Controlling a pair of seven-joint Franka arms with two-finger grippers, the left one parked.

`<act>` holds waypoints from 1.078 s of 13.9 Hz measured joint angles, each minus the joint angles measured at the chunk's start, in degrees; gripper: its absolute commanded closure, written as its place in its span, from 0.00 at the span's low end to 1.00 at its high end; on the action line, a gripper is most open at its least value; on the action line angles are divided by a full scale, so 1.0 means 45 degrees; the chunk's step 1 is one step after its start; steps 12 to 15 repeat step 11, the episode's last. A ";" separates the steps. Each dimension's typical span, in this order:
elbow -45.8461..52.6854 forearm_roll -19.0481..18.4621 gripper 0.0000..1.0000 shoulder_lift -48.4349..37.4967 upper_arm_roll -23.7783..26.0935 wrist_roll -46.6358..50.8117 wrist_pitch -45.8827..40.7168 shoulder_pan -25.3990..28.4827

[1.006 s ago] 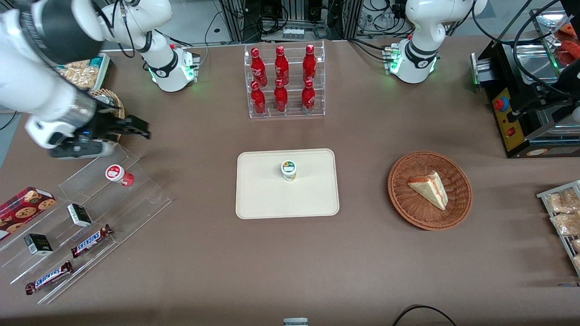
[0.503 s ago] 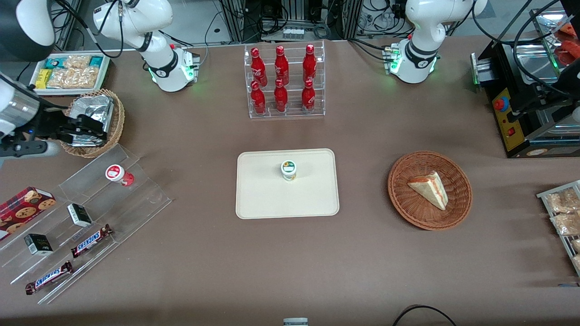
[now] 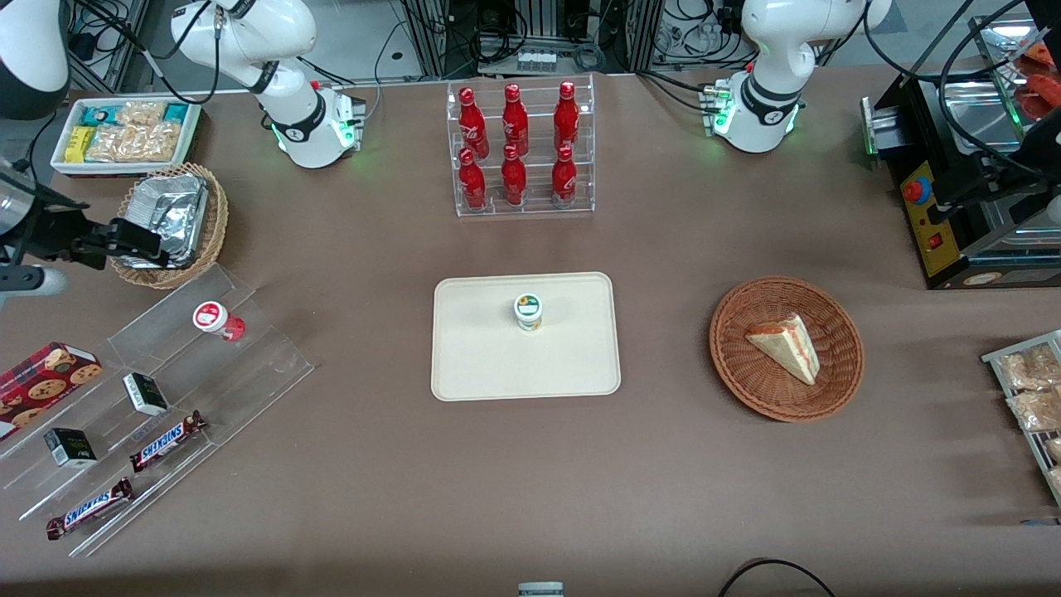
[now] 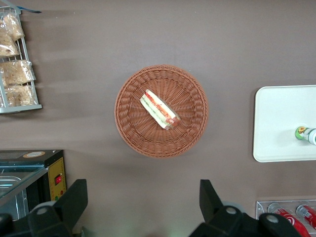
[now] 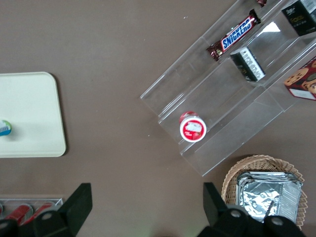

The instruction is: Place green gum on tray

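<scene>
The small green-lidded cylindrical gum bottle (image 3: 528, 311) is seen upright on the flat cream rectangular tray (image 3: 481, 365). The black two-finger gripper (image 3: 137, 245) is held spread and empty above bare bench beside the woven basket with foil (image 3: 214, 224), toward the working arm's end of the brown bench (image 3: 530, 481).

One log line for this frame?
gum: upright on tray | gripper: open, empty, above bare bench beside foil basket | placed
</scene>
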 measured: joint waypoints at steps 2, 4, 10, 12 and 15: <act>0.0160 0.0000 0.00 0.0193 0.0039 0.0000 0.0000 -0.0142; 0.0263 0.0000 0.00 0.0293 0.0042 0.0000 0.0000 -0.0164; 0.0341 0.0000 0.00 0.0355 0.0050 0.0000 0.0000 -0.0169; 0.0347 0.0000 0.00 0.0369 0.0050 0.0000 0.0000 -0.0179; 0.0347 0.0000 0.00 0.0369 0.0050 0.0000 0.0000 -0.0179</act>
